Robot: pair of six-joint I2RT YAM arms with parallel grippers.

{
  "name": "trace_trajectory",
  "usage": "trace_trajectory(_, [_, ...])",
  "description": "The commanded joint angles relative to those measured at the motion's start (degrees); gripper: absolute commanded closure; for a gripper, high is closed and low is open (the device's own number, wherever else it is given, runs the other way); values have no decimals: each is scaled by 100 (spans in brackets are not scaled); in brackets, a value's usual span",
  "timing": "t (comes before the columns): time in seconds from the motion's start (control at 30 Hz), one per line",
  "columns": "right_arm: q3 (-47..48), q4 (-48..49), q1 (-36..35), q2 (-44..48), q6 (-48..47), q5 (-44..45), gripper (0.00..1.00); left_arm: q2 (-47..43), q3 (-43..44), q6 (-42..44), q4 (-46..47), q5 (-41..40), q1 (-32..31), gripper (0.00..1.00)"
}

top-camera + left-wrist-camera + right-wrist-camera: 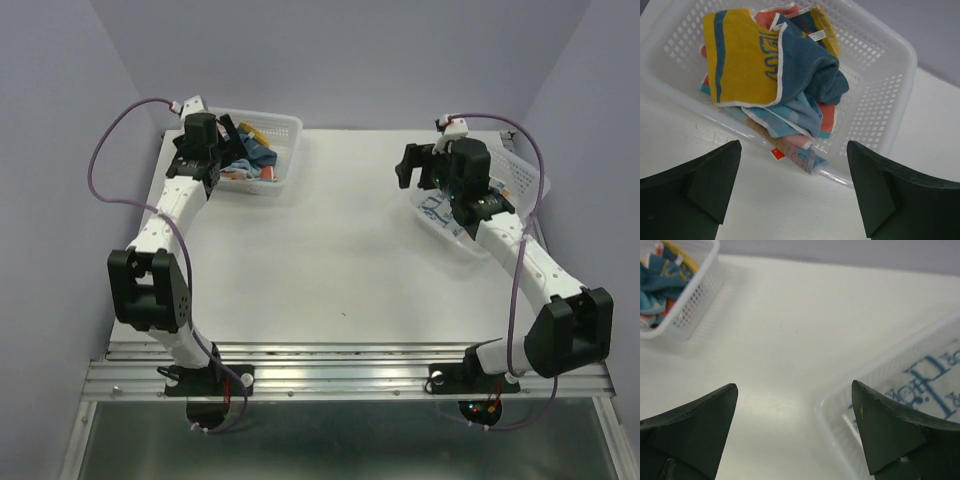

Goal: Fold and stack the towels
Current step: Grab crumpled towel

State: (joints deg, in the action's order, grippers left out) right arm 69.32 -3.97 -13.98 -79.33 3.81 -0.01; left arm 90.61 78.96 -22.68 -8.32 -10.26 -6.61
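A crumpled pile of towels point(790, 85) lies in the left white lattice basket point(885, 95). A yellow and navy towel point(740, 55) is on top, with light blue and red-orange cloth under it. My left gripper point(795, 190) is open and empty, well above the table in front of that basket; in the top view it point(228, 148) is at the basket's left end. A white towel with blue print point(932, 385) lies flat in the right basket point(840, 405). My right gripper point(795, 430) is open and empty, over that basket's near-left corner; the top view also shows it point(412, 168).
The left basket point(275, 150) stands at the back left and the right basket point(520, 180) at the back right of the white table point(320, 270). Purple walls close in the back and sides. A metal rail runs along the near edge.
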Motion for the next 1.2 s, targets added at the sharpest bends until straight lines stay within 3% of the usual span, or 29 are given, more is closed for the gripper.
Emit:
trace_trajectory(0.0, [-1006,116,27,216,1287,449,0,597,978,1211,-117,612,107,1])
trace_trajectory(0.17, [-1588,-288,18,488,1411,642,0,1669,2076,2574,-459,1174,116,1])
trace_trajectory(0.27, [-1702,-403,18,655,1429,739,0,2372,2763,2541,-881,781,142,1])
trace_trajectory(0.37, [-1702,-464,18,752,1342,511,0,3084,3712,2610,-1215,903,204,1])
trace_trajectory(0.47, [-1702,-482,18,787,1315,449,0,3831,5099,2698,-1918,877,230,3])
trace_trajectory(0.6, [-1694,-552,18,779,1315,607,0,4052,5139,2935,-1832,991,248,8])
trace_trajectory(0.67, [-1685,-570,27,770,1315,678,0,4026,5051,2962,-1744,1000,248,15])
trace_trajectory(0.8, [-1676,-605,18,805,1289,678,0,4035,5006,3023,-1700,991,248,44])
trace_trajectory(0.83, [-1685,-605,18,814,1289,660,0,4035,5007,3006,-1691,1000,248,72])
trace_trajectory(0.87, [-1702,-605,18,831,1280,652,0,4052,5033,2989,-1708,1000,248,72])
trace_trajectory(0.9, [-1702,-605,18,831,1271,669,0,4052,5068,2971,-1708,982,248,100])
trace_trajectory(1.17, [-1746,-588,18,972,1289,511,0,3403,5051,2769,-1489,1000,248,100])
